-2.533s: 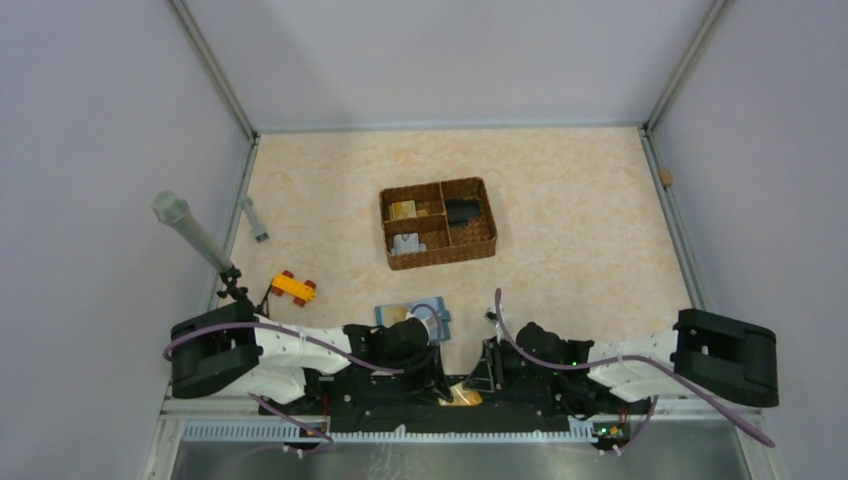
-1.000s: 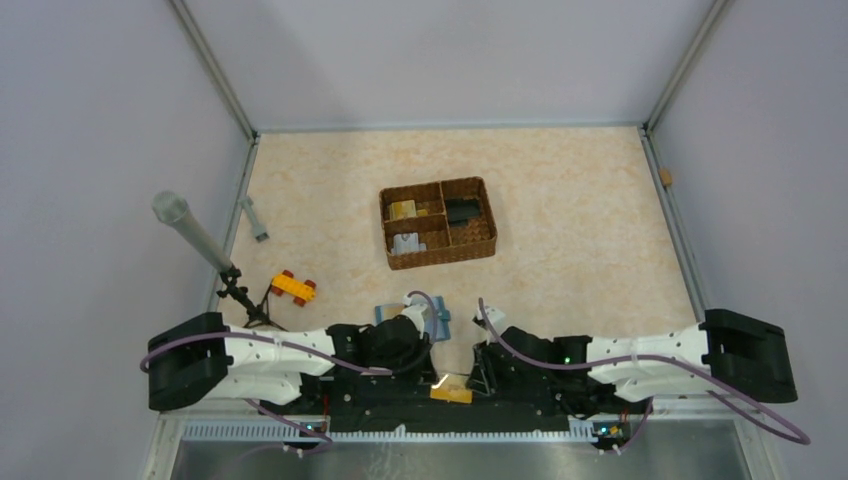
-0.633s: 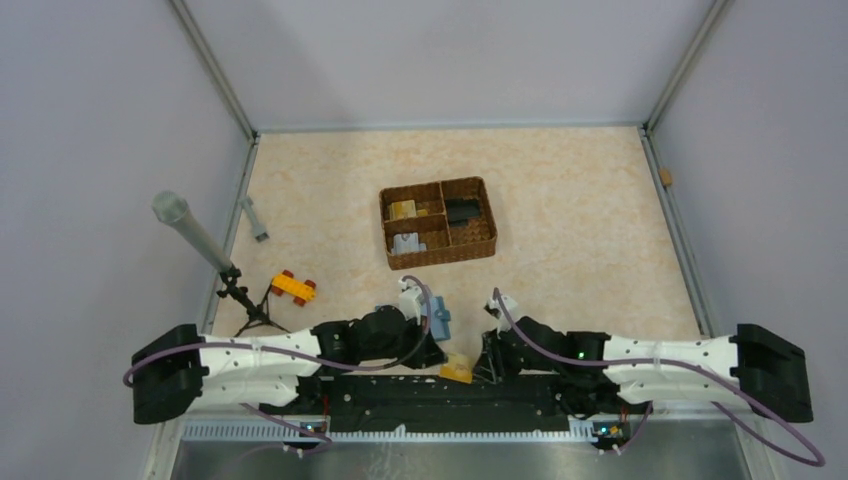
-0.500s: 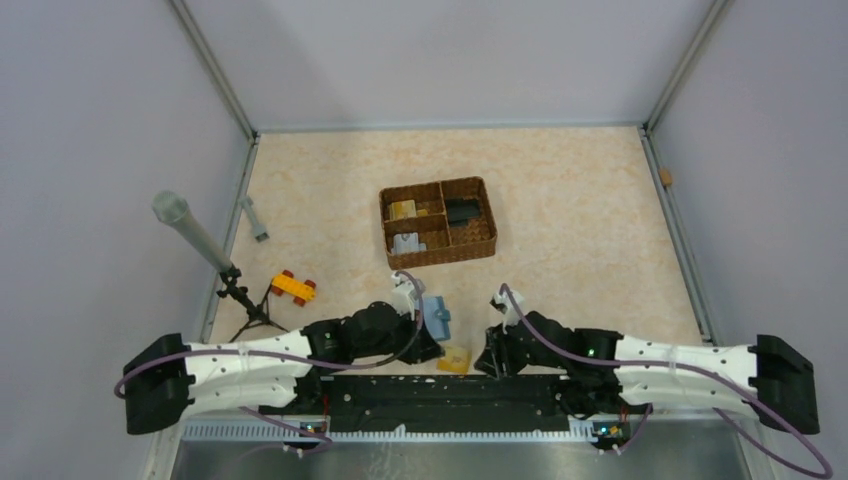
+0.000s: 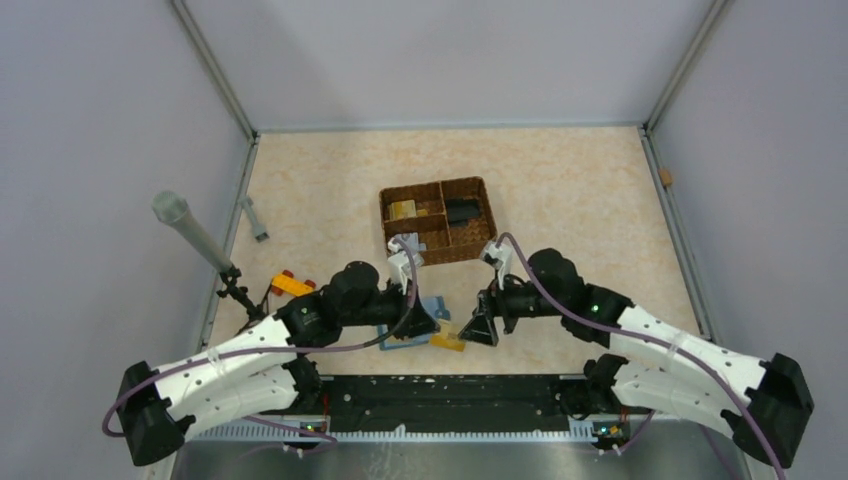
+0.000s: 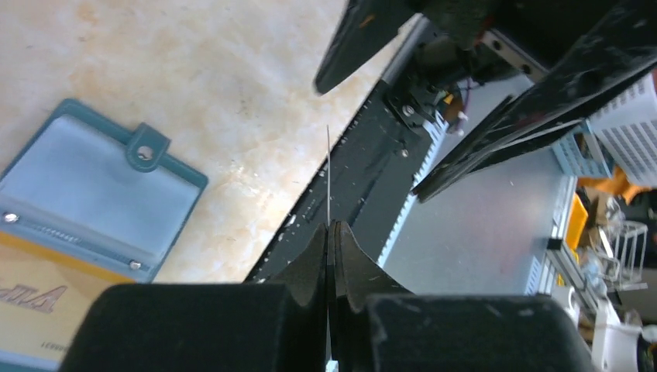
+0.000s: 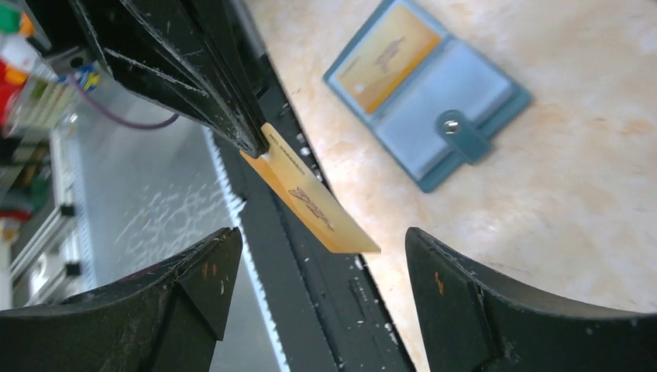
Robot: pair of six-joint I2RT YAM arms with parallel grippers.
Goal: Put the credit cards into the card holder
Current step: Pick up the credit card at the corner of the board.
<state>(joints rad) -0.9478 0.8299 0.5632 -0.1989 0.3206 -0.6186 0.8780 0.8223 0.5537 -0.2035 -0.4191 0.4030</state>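
Note:
A gold credit card (image 7: 314,198) hangs in the air over the table's near edge, pinched at one end by my left gripper (image 6: 328,226), which is shut on it. In the left wrist view that card (image 6: 328,174) shows edge-on as a thin line. My right gripper (image 7: 321,236) is open, its fingers apart on either side of the card's free end without touching it. The teal card holder (image 7: 457,93) lies open on the table with another gold card (image 7: 385,54) in one pocket. From above, the left gripper (image 5: 425,322) partly covers the card holder (image 5: 436,308), and the right gripper (image 5: 475,328) faces it.
A brown wicker basket (image 5: 490,228) with small items stands behind the grippers. A yellow-and-red toy block (image 5: 290,284), a grey microphone on a tripod (image 5: 190,232) and a small grey piece (image 5: 254,218) are at the left. Grey walls enclose the table.
Both arms swung forward from the near edge toward the card holder, carrying the gold card. The left gripper shut on the card and the right gripper opened wider to take it.

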